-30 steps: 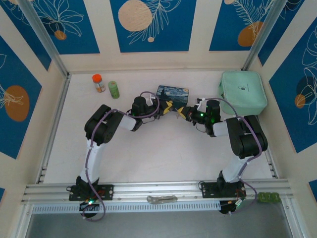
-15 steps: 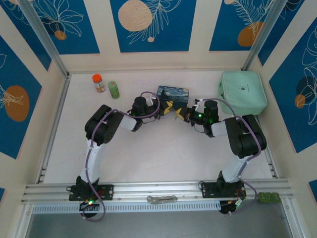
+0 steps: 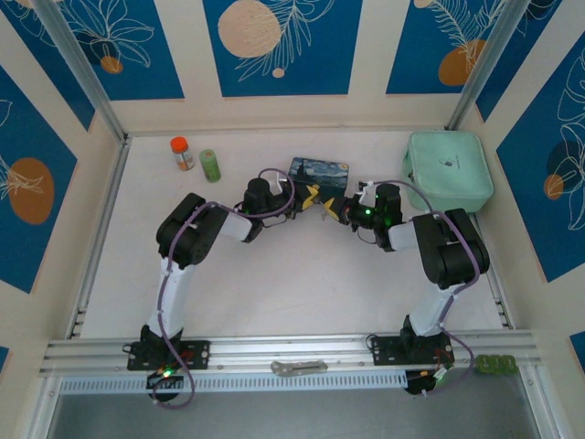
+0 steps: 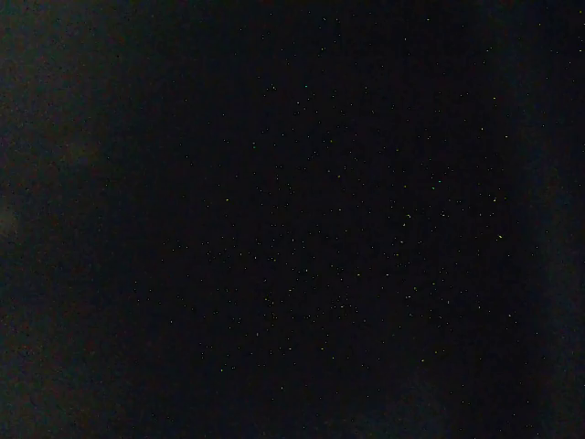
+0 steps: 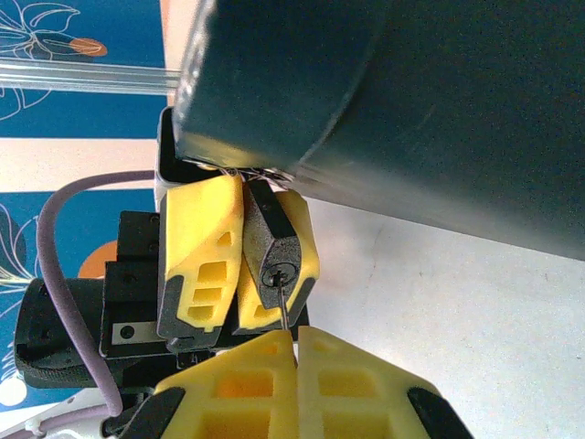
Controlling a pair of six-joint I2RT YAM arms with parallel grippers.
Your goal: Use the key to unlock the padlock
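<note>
The left end effector (image 3: 311,196) is clenched on the padlock (image 5: 272,245). It holds the padlock up off the desk (image 3: 302,274), just in front of the blue tin (image 3: 320,171). The padlock's dark body sits between the two yellow fingers (image 5: 203,245), and its keyhole (image 5: 277,274) faces the right end effector (image 5: 295,340). That one is squeezed tight on the key (image 5: 285,315). Only a thin bit of key sticks out. Its tip is right at the keyhole. I cannot tell how far in it goes.
</note>
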